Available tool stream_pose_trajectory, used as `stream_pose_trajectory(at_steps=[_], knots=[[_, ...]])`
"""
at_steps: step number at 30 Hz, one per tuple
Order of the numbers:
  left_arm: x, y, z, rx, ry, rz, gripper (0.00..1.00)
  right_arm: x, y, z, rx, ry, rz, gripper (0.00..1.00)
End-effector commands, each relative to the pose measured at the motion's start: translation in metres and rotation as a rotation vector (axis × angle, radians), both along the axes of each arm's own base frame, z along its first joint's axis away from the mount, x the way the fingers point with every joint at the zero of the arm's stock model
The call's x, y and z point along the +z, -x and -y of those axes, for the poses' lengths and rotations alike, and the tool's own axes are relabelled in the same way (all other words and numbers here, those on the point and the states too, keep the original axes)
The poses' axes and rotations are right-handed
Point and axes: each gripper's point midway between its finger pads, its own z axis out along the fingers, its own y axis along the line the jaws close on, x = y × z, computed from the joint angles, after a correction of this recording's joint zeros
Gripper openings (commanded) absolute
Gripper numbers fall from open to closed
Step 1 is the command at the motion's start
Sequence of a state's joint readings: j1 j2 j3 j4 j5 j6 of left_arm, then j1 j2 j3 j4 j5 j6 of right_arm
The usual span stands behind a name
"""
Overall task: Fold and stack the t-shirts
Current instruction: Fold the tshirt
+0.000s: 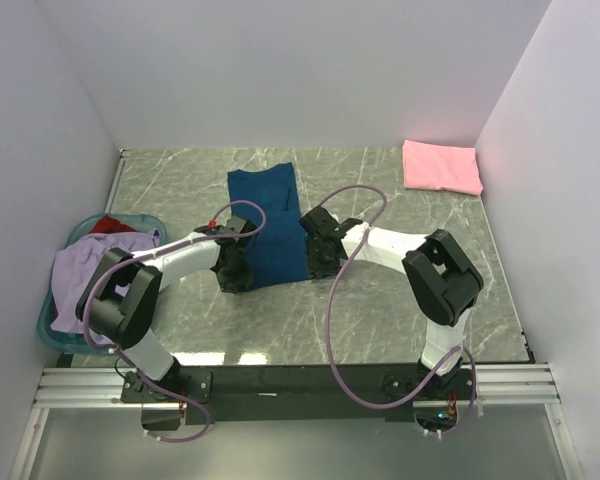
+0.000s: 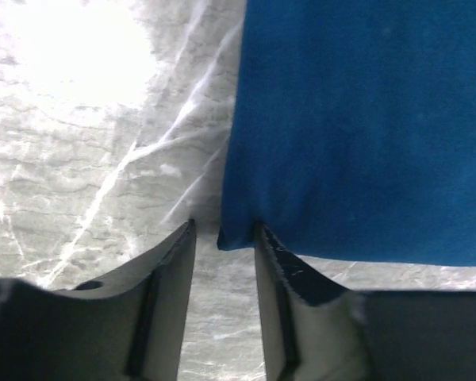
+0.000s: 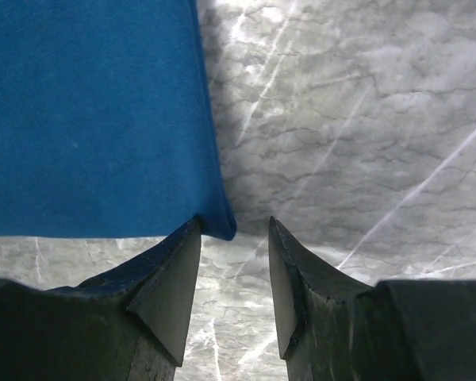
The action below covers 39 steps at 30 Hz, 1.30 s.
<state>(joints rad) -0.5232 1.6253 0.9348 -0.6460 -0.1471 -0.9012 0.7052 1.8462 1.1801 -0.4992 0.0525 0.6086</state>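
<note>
Left pincer [image 2: 224, 226], right pincer [image 3: 235, 221] parted, navy t-shirt [image 1: 265, 215] long axis near-to-far

Four t-shirts: one partly folded, one folded, two at the basket.
The navy blue t-shirt [image 1: 268, 225] lies flat at mid-worktop [image 1: 380, 320], folded into a long narrow strip running near to far, its near edge straight and smooth. The pink t-shirt [image 1: 440, 166] sits folded into a neat rectangle in the far right corner. The lavender t-shirt [image 1: 85, 270] is bunched over the teal basket [image 1: 46, 322] at the left edge, with the red t-shirt [image 1: 108, 224] showing just behind it.
</note>
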Motion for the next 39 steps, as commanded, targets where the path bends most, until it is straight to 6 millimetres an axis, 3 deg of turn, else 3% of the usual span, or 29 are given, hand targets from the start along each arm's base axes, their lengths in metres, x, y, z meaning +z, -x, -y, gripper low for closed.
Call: stream_pose_trajectory(at_steps=[1, 9, 15, 24, 29, 30, 32, 35, 39], knots=[[-0.013, 0.008, 0.004, -0.026, -0.001, -0.050, 0.40, 0.000, 0.000, -0.005, 0.008, 0.028, -0.008, 0.47], [-0.016, 0.007, 0.006, -0.039, 0.002, -0.064, 0.37, -0.011, 0.010, -0.002, 0.024, 0.078, -0.087, 0.45], [-0.020, 0.008, 0.009, -0.049, 0.008, -0.081, 0.31, -0.022, 0.017, 0.008, 0.014, 0.142, -0.140, 0.39], [-0.027, 0.012, 0.009, -0.057, 0.006, -0.111, 0.23, -0.040, 0.023, 0.007, 0.036, 0.180, -0.209, 0.32], [-0.029, 0.013, 0.010, -0.062, 0.009, -0.120, 0.17, -0.046, 0.025, 0.007, 0.049, 0.192, -0.236, 0.17], [-0.030, 0.014, 0.010, -0.063, 0.008, -0.123, 0.11, -0.046, 0.025, 0.007, 0.046, 0.191, -0.235, 0.08], [-0.032, 0.014, 0.010, -0.065, 0.007, -0.129, 0.04, -0.046, 0.026, 0.008, 0.041, 0.189, -0.232, 0.01], [-0.032, 0.016, 0.008, -0.060, -0.007, -0.139, 0.01, -0.037, 0.025, 0.010, 0.043, 0.186, -0.221, 0.00], [-0.016, 0.024, 0.007, -0.079, -0.018, -0.134, 0.01, -0.011, 0.041, 0.014, 0.105, 0.164, -0.237, 0.00]])
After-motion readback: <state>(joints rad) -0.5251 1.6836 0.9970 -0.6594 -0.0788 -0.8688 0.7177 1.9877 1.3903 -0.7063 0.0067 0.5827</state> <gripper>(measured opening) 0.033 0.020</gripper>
